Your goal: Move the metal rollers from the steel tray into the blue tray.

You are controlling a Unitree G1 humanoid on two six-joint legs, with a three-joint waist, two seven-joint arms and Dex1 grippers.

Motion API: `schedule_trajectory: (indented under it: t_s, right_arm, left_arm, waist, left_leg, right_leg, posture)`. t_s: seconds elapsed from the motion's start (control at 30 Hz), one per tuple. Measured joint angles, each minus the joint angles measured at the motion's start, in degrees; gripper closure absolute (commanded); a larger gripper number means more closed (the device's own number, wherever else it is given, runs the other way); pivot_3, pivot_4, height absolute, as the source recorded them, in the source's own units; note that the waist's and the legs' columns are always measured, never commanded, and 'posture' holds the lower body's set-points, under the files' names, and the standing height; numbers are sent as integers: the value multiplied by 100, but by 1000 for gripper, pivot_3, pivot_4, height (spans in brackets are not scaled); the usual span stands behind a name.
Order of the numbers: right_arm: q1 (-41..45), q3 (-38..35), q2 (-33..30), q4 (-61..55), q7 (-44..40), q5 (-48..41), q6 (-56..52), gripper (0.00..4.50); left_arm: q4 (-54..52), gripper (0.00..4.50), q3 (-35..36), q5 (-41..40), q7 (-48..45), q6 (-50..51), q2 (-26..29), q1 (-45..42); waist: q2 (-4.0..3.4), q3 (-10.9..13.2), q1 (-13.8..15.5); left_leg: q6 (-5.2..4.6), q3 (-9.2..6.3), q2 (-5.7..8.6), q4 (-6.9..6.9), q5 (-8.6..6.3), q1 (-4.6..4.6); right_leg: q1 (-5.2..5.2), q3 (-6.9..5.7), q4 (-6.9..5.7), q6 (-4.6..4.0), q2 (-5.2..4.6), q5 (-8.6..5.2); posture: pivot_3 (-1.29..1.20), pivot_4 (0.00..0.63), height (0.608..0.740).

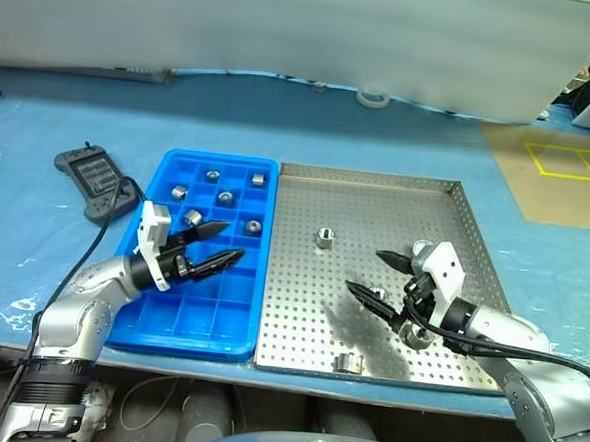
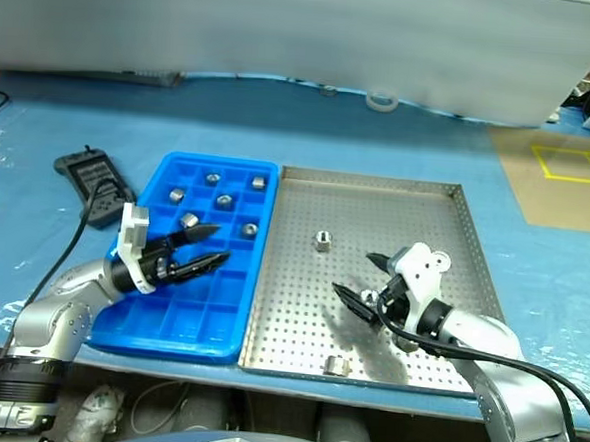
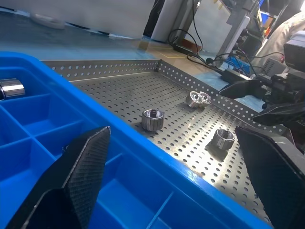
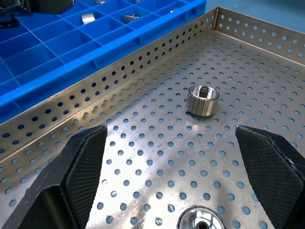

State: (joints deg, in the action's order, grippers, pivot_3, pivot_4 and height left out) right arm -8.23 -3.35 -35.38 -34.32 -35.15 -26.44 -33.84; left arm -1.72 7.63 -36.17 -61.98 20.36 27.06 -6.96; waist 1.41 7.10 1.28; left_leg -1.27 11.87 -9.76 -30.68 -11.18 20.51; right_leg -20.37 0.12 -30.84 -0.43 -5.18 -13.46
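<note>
Nearest, the right gripper (image 1: 380,272) hovers with fingers wide apart and empty above the steel tray (image 1: 447,195); it should, I judge, lower squarely around the roller beneath it (image 4: 199,220) before closing. Several shiny, hollow-centred metal rollers (image 1: 325,237) lie scattered on that perforated tray. Farther left, the left gripper (image 1: 224,242), also spread and empty, hangs over the blue tray (image 1: 209,160), where six rollers sit in far compartments.
</note>
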Motion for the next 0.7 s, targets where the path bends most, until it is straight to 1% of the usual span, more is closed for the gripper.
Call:
schedule_trajectory:
  t_s: [0.1,0.23,0.43,0.7]
  right_arm:
    - [-125,-87,0,-55,41,1,23,0]
    - [-207,-114,28,-76,130,32,61,0]
    - [-268,-100,140,-153,302,75,87,0]
    - [-273,-45,282,-225,436,137,103,0]
  left_arm:
    - [23,66,-44,19,-23,-2,-7,-69]
    - [291,66,-95,119,-33,-63,-62,-449]
    - [946,66,-142,315,-448,-444,-62,-462]
    - [1441,66,-140,487,-798,-793,-33,-624]
  waist:
    - [4,-2,5]
    - [8,-5,-19]
    - [14,-9,-61]
    - [6,-4,-45]
  left_leg:
    - [1,1,0,3,1,3]
    - [3,1,0,3,2,4]
    - [5,3,-4,5,3,5]
    - [4,3,-1,4,3,-8]
  right_leg:
    - [-1,-2,0,1,1,-1]
    - [7,0,-2,1,2,0]
    - [11,3,-3,1,6,0]
    - [4,4,-2,0,3,0]
  posture:
    - [-193,150,740]
    - [-207,150,740]
    - [-223,150,740]
    - [-240,150,740]
